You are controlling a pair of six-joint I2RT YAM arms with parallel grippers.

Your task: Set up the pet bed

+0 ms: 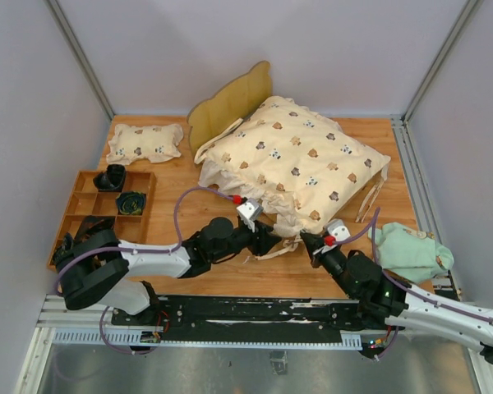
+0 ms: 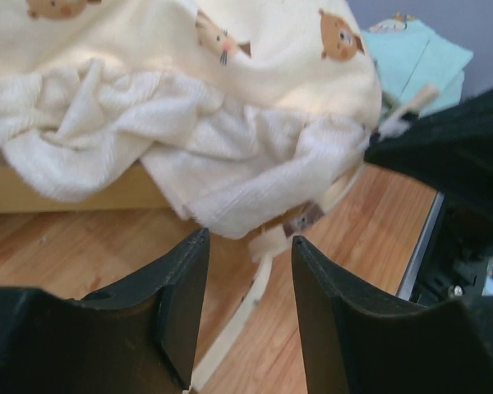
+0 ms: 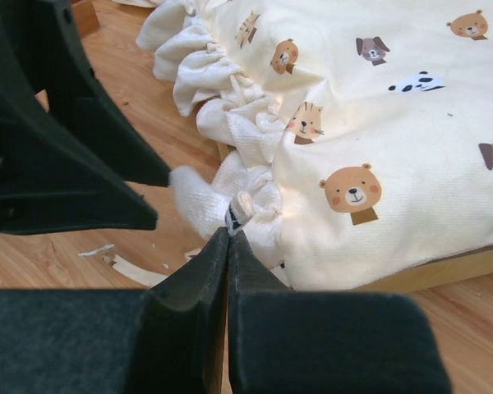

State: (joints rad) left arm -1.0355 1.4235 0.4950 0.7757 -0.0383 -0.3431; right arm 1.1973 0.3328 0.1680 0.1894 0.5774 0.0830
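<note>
The pet bed (image 1: 230, 103) stands at the back of the table, its wavy headboard upright. The cream bear-print quilt (image 1: 292, 160) covers the rest of it and its ruffle hangs over the near rail (image 2: 66, 193). My left gripper (image 2: 248, 242) is open just short of the quilt's near corner. A loose cream tie strap (image 2: 259, 300) lies on the wood between its fingers, untouched. My right gripper (image 3: 228, 234) is shut on a small tie end (image 3: 241, 210) at the quilt's ruffled corner (image 3: 255, 193). The two grippers (image 1: 267, 238) (image 1: 308, 240) sit close together.
A small bear-print pillow (image 1: 145, 141) lies at the back left. A wooden compartment tray (image 1: 82, 215) holding dark items stands on the left. A pale green cloth (image 1: 411, 250) lies at the right edge. Grey walls enclose the table.
</note>
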